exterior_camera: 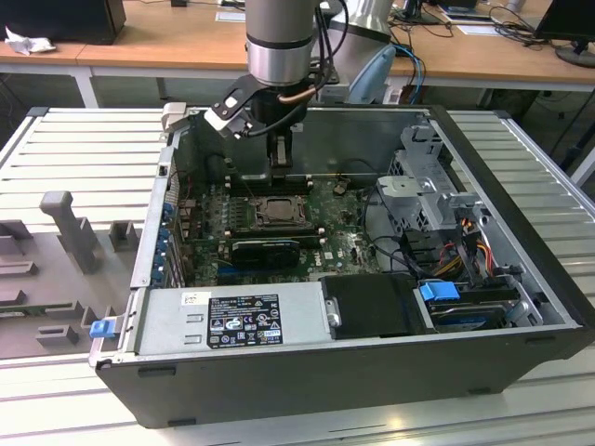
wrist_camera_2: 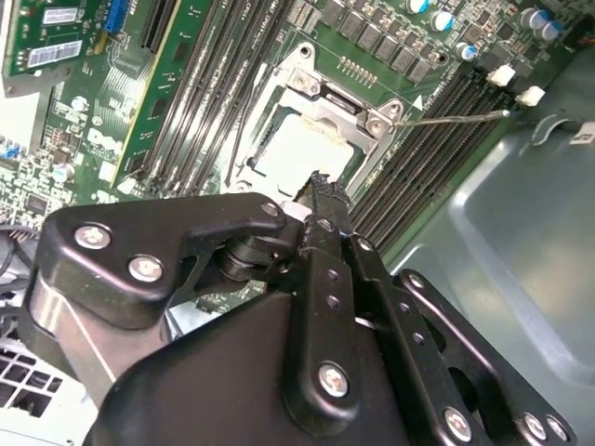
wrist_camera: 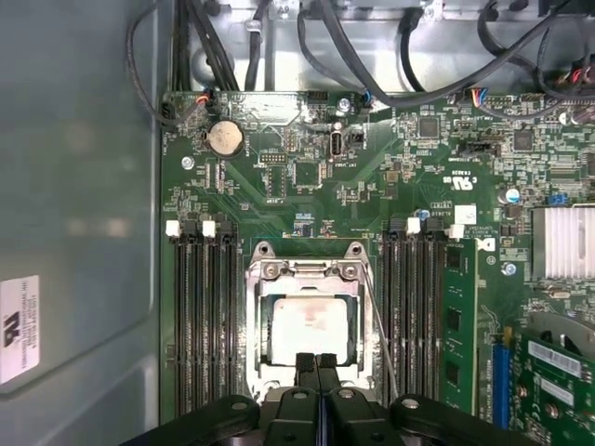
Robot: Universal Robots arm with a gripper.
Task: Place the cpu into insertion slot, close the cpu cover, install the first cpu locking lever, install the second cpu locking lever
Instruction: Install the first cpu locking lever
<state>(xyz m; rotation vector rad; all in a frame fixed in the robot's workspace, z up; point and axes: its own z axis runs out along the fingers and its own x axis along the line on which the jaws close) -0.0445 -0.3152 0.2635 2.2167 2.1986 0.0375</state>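
Note:
The insertion slot [exterior_camera: 277, 210] sits mid-board inside the open computer case. In both wrist views the pale square cpu [wrist_camera: 310, 330] [wrist_camera_2: 299, 149] lies in it. The silvery cpu cover [wrist_camera: 309, 271] [wrist_camera_2: 339, 104] is down around the cpu, which shows through its window. A thin wire locking lever [wrist_camera_2: 457, 116] [wrist_camera: 380, 325] runs from one socket corner out over the memory slots. My gripper [exterior_camera: 280, 165] [wrist_camera: 316, 362] [wrist_camera_2: 322, 182] hangs just above the socket's edge. It is shut, fingertips pressed together with nothing between them.
Long black memory slots [wrist_camera: 203, 316] flank the socket on both sides. Black cables [wrist_camera: 390, 56] cross the far board edge. A power supply [exterior_camera: 232, 321] and drive cage [exterior_camera: 423, 200] fill the case's near and right parts. Grey fixtures [exterior_camera: 70, 228] stand on the table outside.

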